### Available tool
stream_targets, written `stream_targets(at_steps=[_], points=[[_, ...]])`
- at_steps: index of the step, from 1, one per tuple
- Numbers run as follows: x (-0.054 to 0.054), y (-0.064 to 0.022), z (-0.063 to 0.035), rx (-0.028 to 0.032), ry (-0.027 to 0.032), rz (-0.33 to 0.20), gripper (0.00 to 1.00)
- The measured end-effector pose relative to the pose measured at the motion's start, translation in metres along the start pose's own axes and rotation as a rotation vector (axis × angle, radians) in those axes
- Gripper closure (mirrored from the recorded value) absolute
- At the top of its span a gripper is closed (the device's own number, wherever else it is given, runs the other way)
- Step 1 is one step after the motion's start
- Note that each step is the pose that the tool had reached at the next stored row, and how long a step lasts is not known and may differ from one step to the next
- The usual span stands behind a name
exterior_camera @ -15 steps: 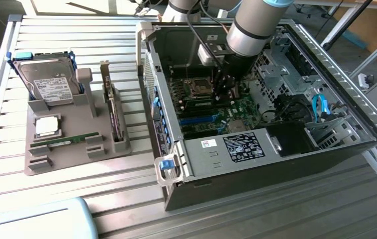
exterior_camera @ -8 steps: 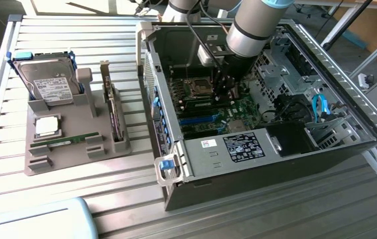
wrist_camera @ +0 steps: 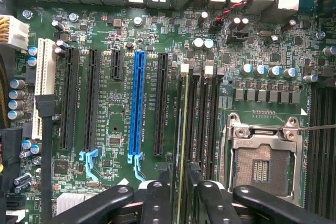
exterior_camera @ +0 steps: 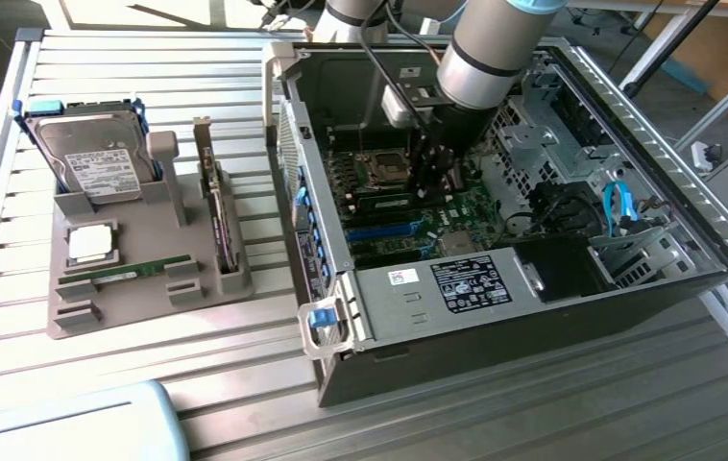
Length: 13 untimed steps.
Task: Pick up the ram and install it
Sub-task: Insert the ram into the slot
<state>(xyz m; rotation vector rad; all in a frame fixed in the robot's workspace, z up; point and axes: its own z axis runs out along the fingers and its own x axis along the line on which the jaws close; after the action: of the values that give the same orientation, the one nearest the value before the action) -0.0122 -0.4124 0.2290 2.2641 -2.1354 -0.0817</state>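
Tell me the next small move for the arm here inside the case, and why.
Probably a short, straight push down. The ram stands on edge at the end of the row of memory slots beside the CPU socket, parallel to them and in line with the gripper. Whether it is fully seated cannot be told, so a gentle press seems safer than pulling away.

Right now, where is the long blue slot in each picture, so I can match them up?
Exterior view: the blue slot lies on the green motherboard inside the open computer case, near the middle of the picture.
Wrist view: the blue slot runs between two long black slots.
Shared landmark: the silver processor socket, on the same board, a little way from the blue slot.
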Motion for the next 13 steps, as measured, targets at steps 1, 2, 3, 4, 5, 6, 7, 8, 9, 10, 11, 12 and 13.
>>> stream_targets(at_steps=[1, 2, 3, 4, 5, 6, 7, 8, 9, 10, 11, 12, 13], points=[[-0.0005, 0.0001, -0.0007, 0.0003, 0.0002, 0.000, 0.73], [-0.0014, 0.0001, -0.0017, 0.0006, 0.0003, 0.000, 0.73], [-0.0029, 0.0001, -0.0022, 0.0010, 0.0004, 0.000, 0.73], [-0.0041, 0.0000, -0.0024, 0.0012, 0.0004, 0.000, 0.74], [-0.0049, 0.0000, -0.0027, 0.0012, 0.0009, 0.000, 0.81], [-0.0052, -0.0001, -0.0030, 0.0012, 0.0018, 0.000, 0.81], [-0.0053, -0.0001, -0.0031, 0.0012, 0.0039, 0.000, 0.81], [-0.0054, 0.0000, -0.0034, 0.0010, 0.0081, 0.001, 0.87], [-0.0053, 0.0000, -0.0041, 0.0006, 0.0134, 0.001, 0.87], [-0.0053, 0.0000, -0.0043, 0.0005, 0.0159, 0.001, 0.87], [-0.0053, 0.0001, -0.0051, 0.0002, 0.0196, 0.002, 0.87], [-0.0054, 0.0001, -0.0060, 0.0001, 0.0212, 0.003, 0.87], [-0.0054, 0.0001, -0.0061, 0.0002, 0.0216, 0.004, 0.87]])
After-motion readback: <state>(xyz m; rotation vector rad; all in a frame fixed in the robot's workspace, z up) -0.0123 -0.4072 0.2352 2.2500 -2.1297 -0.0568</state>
